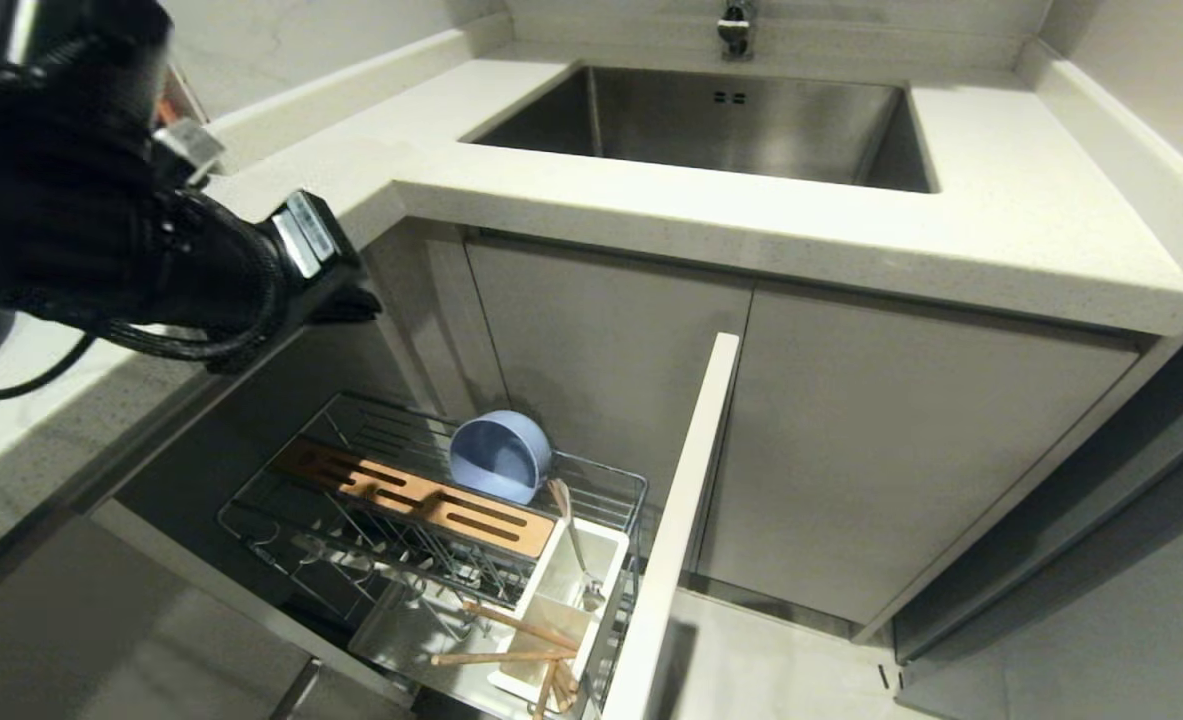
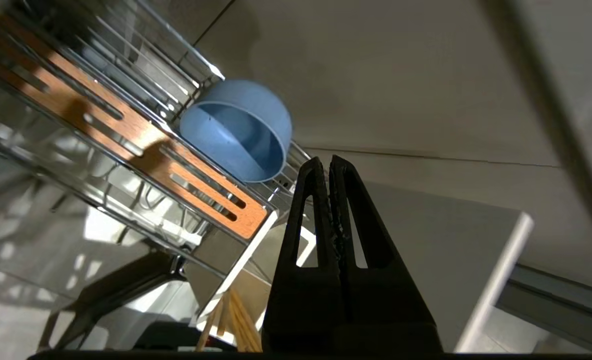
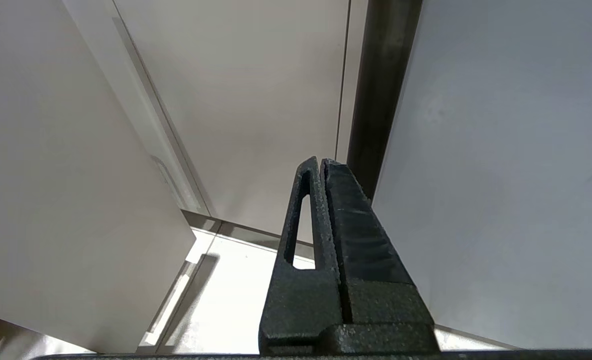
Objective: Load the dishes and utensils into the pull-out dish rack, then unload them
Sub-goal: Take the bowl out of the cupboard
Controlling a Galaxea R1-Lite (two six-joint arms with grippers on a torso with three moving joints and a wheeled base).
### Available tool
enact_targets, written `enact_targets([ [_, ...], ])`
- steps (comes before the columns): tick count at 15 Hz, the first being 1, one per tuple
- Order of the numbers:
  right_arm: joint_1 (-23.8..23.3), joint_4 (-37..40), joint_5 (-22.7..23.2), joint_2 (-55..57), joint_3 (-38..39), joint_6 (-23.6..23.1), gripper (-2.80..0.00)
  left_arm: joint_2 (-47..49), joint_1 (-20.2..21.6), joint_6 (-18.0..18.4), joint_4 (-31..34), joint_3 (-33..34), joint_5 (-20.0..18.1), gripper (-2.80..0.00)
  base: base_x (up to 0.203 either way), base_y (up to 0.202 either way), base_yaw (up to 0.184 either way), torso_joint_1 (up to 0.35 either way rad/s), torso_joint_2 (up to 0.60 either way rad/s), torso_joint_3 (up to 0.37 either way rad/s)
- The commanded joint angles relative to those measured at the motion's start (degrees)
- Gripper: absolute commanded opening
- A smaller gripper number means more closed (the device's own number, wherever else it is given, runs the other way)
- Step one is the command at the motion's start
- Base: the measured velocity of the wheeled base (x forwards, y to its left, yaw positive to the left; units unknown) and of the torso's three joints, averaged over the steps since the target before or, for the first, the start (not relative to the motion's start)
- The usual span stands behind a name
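Note:
The pull-out dish rack (image 1: 281, 505) stands drawn out below the counter, its white front panel (image 1: 679, 510) on the right. A light blue bowl (image 1: 499, 455) rests on its side at the rack's back, behind the slotted wooden bar (image 1: 421, 497). The silver spoon (image 1: 575, 545) and the wooden chopsticks (image 1: 511, 640) stand in the white utensil box (image 1: 601, 545). My left gripper (image 1: 356, 303) hangs high above the rack's left side, shut and empty. The left wrist view shows the left gripper (image 2: 327, 162) shut, with the bowl (image 2: 238, 130), bar (image 2: 140, 145) and chopsticks (image 2: 235, 320) beyond it. My right gripper (image 3: 321, 162) is shut and parked.
A steel sink (image 1: 711, 120) is set in the pale countertop (image 1: 1001, 230) above grey cabinet doors (image 1: 901, 450). The counter's left wing (image 1: 11, 440) runs under my left arm. Pale floor (image 1: 771, 670) lies beside the rack's front panel.

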Motion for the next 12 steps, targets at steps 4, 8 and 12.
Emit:
enact_targets([
  [4, 0.0, -0.1, 0.0, 0.0, 1.5, 0.0, -2.80, 11.6, 0.1, -1.3, -4.1, 4.0, -0.2, 0.00, 0.000, 0.000, 0.000, 0.000, 0.00, 0.000],
  [8, 0.0, -0.1, 0.0, 0.0, 1.5, 0.0, -2.80, 16.7, -0.8, -2.0, -8.5, 5.9, -0.3, 0.00, 0.000, 0.000, 0.000, 0.000, 0.00, 0.000],
  [12, 0.0, -0.1, 0.0, 0.0, 1.5, 0.0, -2.80, 21.3, -1.4, -2.2, -14.5, 7.9, -0.3, 0.00, 0.000, 0.000, 0.000, 0.000, 0.00, 0.000],
])
